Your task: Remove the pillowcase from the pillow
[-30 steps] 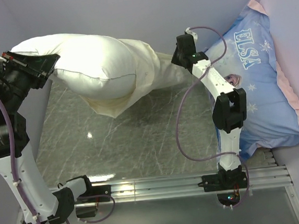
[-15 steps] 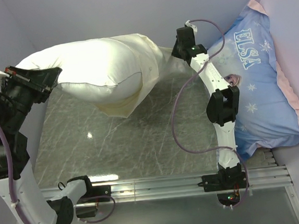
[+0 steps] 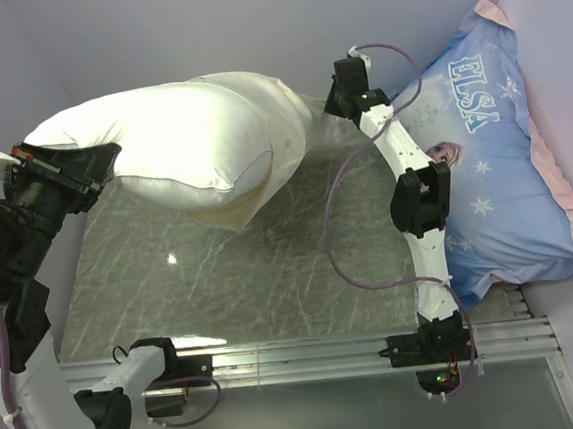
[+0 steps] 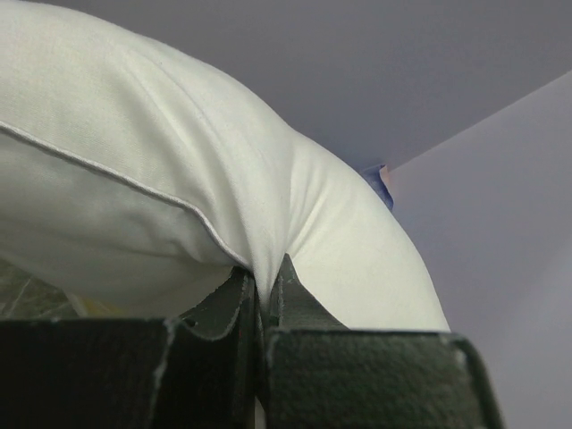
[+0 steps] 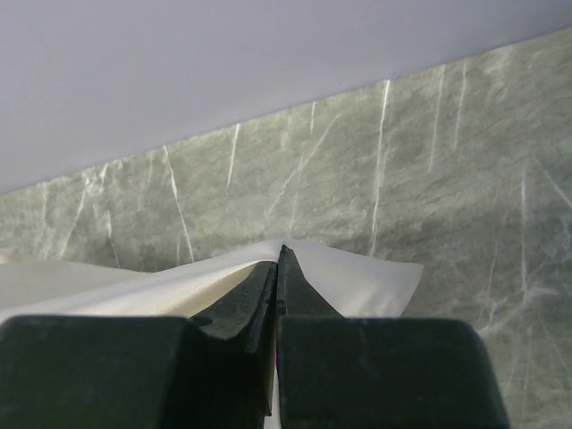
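At far left, the left tool (image 4: pixel 266 270) is closed on a pinched fold at the left end of the pillow (image 3: pixel 149 136). Its wrist view shows white fabric squeezed between the two dark fingers (image 4: pixel 234 299), with a piped seam curving along the cushion above. The pillow's bare left part bulges plump and bright white. It is slung across the far side of the table (image 3: pixel 252 278), close to the lilac wall (image 3: pixel 250 27).

Further right, the pillowcase (image 3: pixel 289 124) covers the pillow's right part. It is cream and wrinkled, and a loose corner hangs low toward the marbled top; whether it touches cannot be told. The case narrows to a drawn-out tail at its right end.

There the right tool (image 5: pixel 279 268) is shut on the tail's thin edge. In its wrist view the cloth spreads to both sides of the fingertips, above the green-veined surface.

At far right, beside the right arm, a blue Elsa pillow (image 3: pixel 495 186) with a pink edge leans in the corner.
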Controlling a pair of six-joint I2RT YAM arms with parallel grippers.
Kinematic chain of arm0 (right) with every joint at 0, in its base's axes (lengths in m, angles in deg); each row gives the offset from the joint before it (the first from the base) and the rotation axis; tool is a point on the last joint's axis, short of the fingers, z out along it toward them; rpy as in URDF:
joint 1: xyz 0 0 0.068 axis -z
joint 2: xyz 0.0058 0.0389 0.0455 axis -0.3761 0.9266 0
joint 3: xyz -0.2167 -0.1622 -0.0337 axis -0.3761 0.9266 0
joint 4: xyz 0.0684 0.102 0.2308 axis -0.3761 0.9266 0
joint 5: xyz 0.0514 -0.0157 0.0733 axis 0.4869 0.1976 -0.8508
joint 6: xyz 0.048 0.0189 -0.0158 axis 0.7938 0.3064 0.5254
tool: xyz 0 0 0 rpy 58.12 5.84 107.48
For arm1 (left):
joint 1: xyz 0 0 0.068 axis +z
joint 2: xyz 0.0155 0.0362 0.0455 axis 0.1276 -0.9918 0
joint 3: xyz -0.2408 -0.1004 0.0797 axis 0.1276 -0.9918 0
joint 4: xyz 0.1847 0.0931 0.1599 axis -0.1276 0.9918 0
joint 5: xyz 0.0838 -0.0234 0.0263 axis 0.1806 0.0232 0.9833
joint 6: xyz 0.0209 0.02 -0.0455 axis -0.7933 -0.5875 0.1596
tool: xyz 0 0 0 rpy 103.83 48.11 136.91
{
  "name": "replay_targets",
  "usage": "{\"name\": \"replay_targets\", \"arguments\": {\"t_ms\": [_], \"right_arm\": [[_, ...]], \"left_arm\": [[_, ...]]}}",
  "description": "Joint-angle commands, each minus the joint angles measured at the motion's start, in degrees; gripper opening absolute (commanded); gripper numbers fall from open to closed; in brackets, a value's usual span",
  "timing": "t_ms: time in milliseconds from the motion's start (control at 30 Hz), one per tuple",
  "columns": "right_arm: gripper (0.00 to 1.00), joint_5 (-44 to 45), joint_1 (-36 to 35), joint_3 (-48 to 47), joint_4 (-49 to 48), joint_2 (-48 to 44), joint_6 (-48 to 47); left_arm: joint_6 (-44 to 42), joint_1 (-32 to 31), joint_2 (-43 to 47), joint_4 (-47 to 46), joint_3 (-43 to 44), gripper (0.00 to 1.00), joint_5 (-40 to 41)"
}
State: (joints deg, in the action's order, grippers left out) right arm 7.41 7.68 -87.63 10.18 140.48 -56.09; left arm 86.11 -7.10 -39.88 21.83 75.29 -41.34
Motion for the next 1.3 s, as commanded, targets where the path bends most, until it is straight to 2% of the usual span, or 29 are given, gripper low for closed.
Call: {"name": "replay_targets", "arguments": {"t_ms": [0,167,400,767,900,1000,1267], "right_arm": [[0.00,7.8,3.9,0.4,-4.0,2.0,-1.6],[0.00,7.7,4.1,0.5,-4.0,3.3,-1.7],[0.00,7.6,4.7,-0.7,-3.3,5.7,-2.4],[0.00,7.0,4.9,-0.4,-3.5,7.3,-1.3],[0.00,6.1,5.6,-3.6,-2.4,8.6,-0.6],[0.00,6.2,5.7,-2.5,-3.2,8.4,-0.2],[0.00,5.0,7.2,-1.1,-4.0,8.2,0.4]], "left_arm": [[-0.2,-1.8,5.0,-15.1,5.9,0.00,5.4],[-0.1,-2.7,6.7,-15.4,3.6,0.01,6.8],[-0.6,-4.9,5.6,-12.8,11.6,0.01,8.6],[-0.8,-10.7,10.2,-13.6,8.9,0.01,14.6],[-0.8,-12.4,11.2,-13.5,11.0,0.01,16.2],[-0.8,-13.5,11.4,-13.3,12.0,0.00,16.6],[-1.3,-15.4,14.4,-14.7,8.6,0.01,19.4]]}}
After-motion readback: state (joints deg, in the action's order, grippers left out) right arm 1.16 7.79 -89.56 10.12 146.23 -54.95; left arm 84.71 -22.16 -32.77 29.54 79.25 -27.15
